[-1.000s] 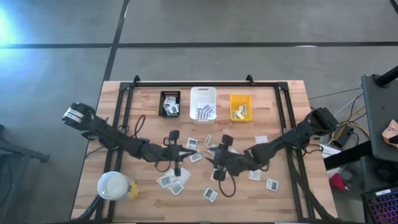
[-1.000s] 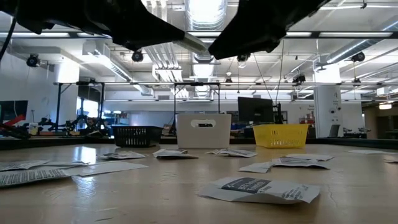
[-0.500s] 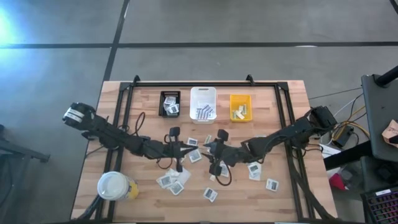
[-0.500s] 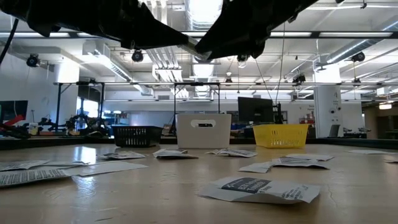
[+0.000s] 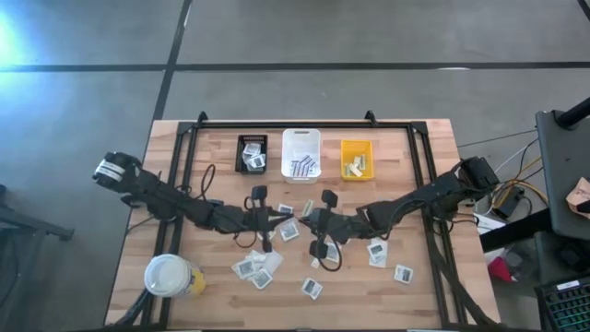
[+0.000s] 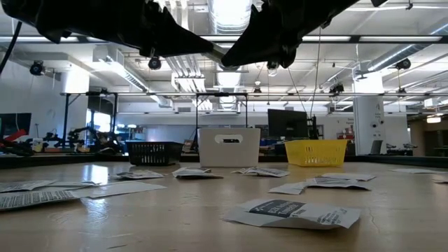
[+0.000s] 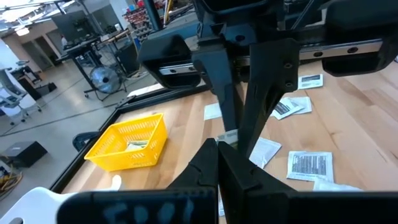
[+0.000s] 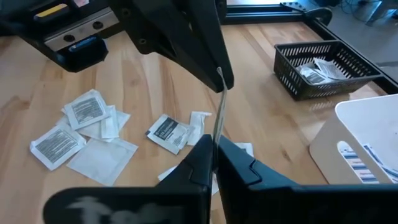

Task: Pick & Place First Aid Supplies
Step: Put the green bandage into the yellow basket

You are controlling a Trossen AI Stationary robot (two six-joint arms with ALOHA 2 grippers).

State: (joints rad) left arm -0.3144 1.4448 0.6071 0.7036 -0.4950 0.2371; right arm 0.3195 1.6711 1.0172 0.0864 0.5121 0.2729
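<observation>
Both hands meet above the surface (image 5: 424, 286), in front of the white bin (image 5: 301, 152). The right hand (image 5: 306, 218), apart a second ago, now pinches a narrow strip (image 8: 217, 112) also clamped by the left hand (image 5: 288, 215); other packets (image 5: 312, 288) lie scattered below

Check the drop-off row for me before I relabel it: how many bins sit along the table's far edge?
3, side by side in the high view: a black bin toward the left arm's side, a white bin in the middle, a yellow bin toward the right arm's side. None looks hidden.
</observation>
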